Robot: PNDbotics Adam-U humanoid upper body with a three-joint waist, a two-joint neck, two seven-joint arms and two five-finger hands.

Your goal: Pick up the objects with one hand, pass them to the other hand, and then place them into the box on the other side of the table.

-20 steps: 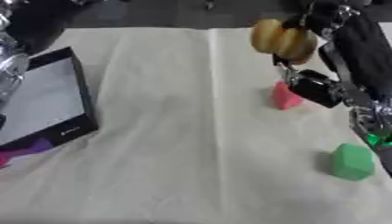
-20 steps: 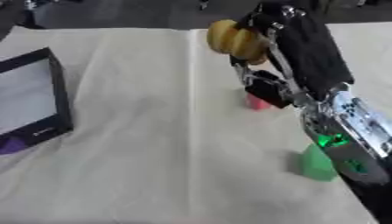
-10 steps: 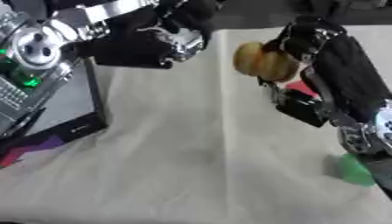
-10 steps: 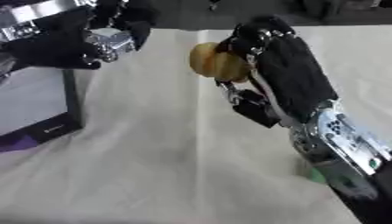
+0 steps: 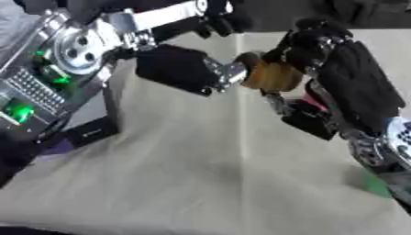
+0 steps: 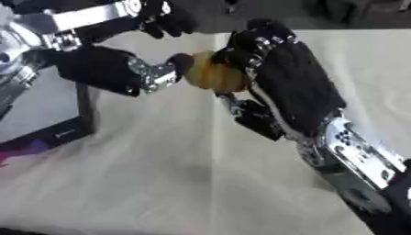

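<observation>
right eye view: right hand point(image 6: 277, 73) fingers curled around yellow-brown object point(image 6: 215, 75).

Table point(image 5: 185, 174) is covered in matt cream cloth, creased. Arms: matt black with silver metal joints. Brown object point(image 6: 215, 76) looks matt, smooth.

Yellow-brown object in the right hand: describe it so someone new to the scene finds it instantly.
Start at the cream tablecloth and look up to where the two black arms meet above its centre crease. There the right hand holds a rounded yellow-brown object, with the left hand reaching in at its left. It is the only thing held off the cloth; the green block lies on it.
</observation>
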